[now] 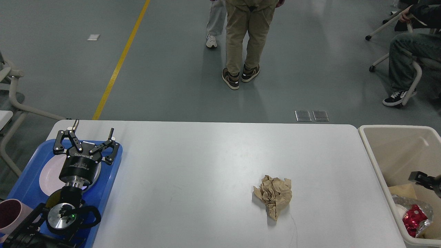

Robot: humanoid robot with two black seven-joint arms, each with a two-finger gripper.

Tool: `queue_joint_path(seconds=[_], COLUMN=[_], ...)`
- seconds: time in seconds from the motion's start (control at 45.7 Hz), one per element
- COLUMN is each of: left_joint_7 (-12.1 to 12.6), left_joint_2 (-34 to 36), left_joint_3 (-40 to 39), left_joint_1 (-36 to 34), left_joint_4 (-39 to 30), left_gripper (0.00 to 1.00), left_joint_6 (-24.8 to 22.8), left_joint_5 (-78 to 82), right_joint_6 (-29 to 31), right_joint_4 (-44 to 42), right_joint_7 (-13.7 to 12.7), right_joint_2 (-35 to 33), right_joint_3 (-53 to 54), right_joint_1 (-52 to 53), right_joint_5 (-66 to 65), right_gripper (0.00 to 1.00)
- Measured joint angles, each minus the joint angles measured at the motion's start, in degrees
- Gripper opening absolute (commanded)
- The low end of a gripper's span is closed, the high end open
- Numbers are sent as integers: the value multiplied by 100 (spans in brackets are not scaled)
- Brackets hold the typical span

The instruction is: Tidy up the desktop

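From my remote station I see one white desktop [206, 165] filling the lower middle of the head view, and on it a single ball of crumpled brown paper [274, 195] lying at about 5 o'clock from the desktop's centre, well apart from both arms. At 9 o'clock one blue tray [112, 179] sits on the desktop's left end, carrying one pale plate [46, 175]; one pink cup [10, 213] stands at the tray's near left corner. My left gripper [90, 136] hovers over the plate with its two fingers spread wide and nothing between them. At 3 o'clock one cream bin [386, 165] stands just beside the desktop's right edge, holding one shiny red wrapper [413, 220], a piece of brown card [403, 191] and other scraps too small to count. Only a dark tip of my right gripper [423, 179] shows above the bin at the frame's edge, and I cannot tell how its fingers are set. Beyond the desktop, at 12 o'clock, two people [241, 38] stand on the grey floor, one yellow line [120, 62] runs at 11 o'clock, and a third person [406, 58] sits at 2 o'clock.
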Motion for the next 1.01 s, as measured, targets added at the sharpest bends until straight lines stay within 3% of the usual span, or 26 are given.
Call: queue_joint_path(seconds=[0.044,0.197,0.372,0.503,0.788,1.007], left_joint_7=[0,0,0,0,0,0], left_joint_2=[0,0,0,0,0,0], left_joint_3=[0,2,7,9,10,9], left_joint_1=[0,0,0,0,0,0], left_joint_4=[0,-3,-3,-3,2,3], left_gripper=[96,96,96,96,96,96], left_joint_6=[0,0,0,0,0,5], left_joint_5=[0,0,1,0,1,0], right_joint_6=[197,1309,3320,4200,4335,3385], right_joint_4=[752,1750,2095,2813,4306,4897], right_joint_7=[-87,-175,-182,-182,-191,-182], right_joint_2=[-61,292,1111,1705,2374,2756], right_joint_3=[-620,-1764,-1990,-1948,-1906,-1883], right_joint_1=[916,2669,4019,5100,7050,7547], right_joint_5=[-46,-44,-22,84,1187,1561], right_gripper=[100,100,100,100,100,100])
